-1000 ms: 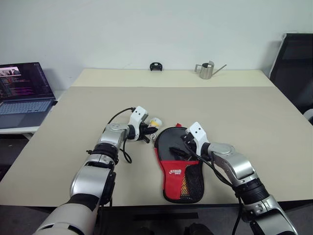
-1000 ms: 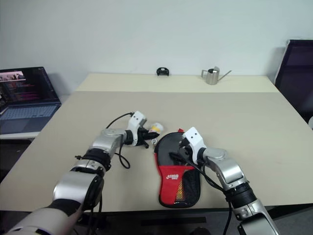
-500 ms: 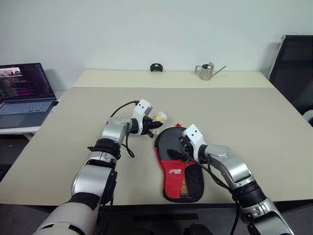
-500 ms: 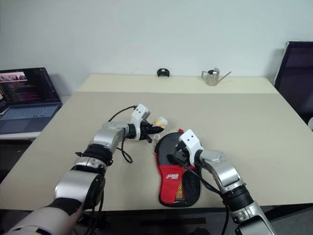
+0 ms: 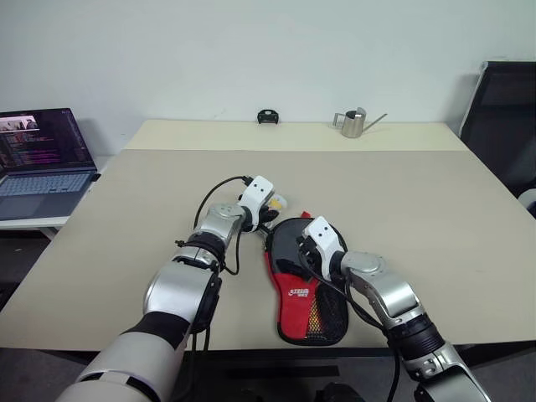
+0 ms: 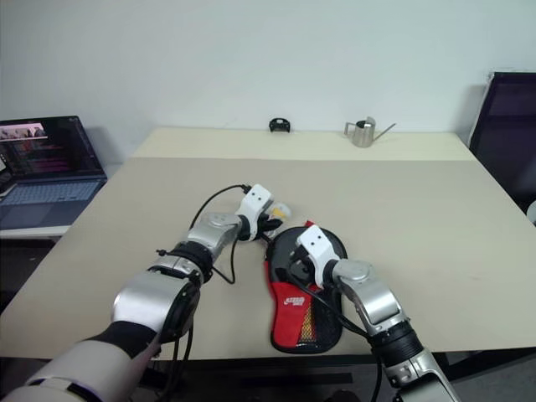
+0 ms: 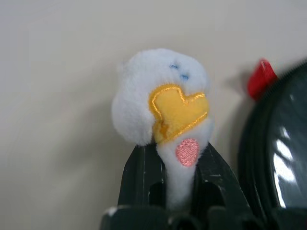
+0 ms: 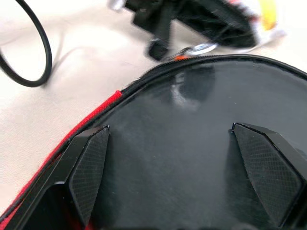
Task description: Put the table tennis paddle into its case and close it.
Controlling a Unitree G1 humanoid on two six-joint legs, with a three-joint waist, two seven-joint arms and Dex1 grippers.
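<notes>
The case [image 5: 306, 289] has a red panel with a white logo [image 5: 301, 293] printed on it, too small to make out. The laptop [image 5: 38, 163] screen shows lines of text, also too small to read.

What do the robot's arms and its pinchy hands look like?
Both arms are shiny silver metal with black ribbed rings at the joints. Each wrist wears a small white block with dark dots, and thin black cables loop along the arms. The left gripper and right gripper each have two black fingers; the right one's fingertips are wedge-shaped with a fine criss-cross texture.
</notes>
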